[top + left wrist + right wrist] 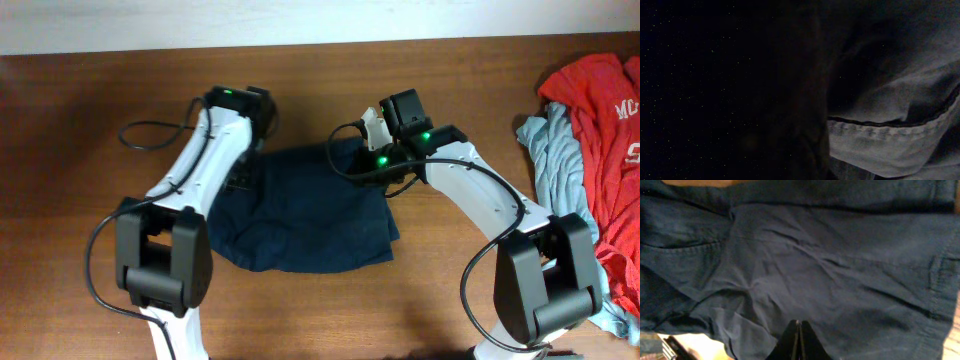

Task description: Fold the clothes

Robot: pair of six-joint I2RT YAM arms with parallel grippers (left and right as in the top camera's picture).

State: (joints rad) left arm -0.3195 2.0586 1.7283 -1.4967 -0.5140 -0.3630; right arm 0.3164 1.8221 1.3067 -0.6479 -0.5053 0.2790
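Observation:
The dark navy garment (300, 215) of the clothes lies crumpled in the middle of the table. My left gripper (253, 122) sits at its upper left edge. In the left wrist view, navy cloth (885, 80) with a stitched hem (875, 131) lies right against the lens, and the fingers are lost in darkness. My right gripper (362, 142) is at the garment's upper right corner. In the right wrist view this gripper (798, 323) has its jaws pressed together, with the navy cloth (830, 265) filling the view past the tips. Whether cloth is pinched there does not show.
A red tee with white letters (600, 90) and a light grey-blue garment (560, 165) are heaped at the right edge of the table. Bare brown wood (90, 100) surrounds the navy garment. Both white arms rise from the near edge.

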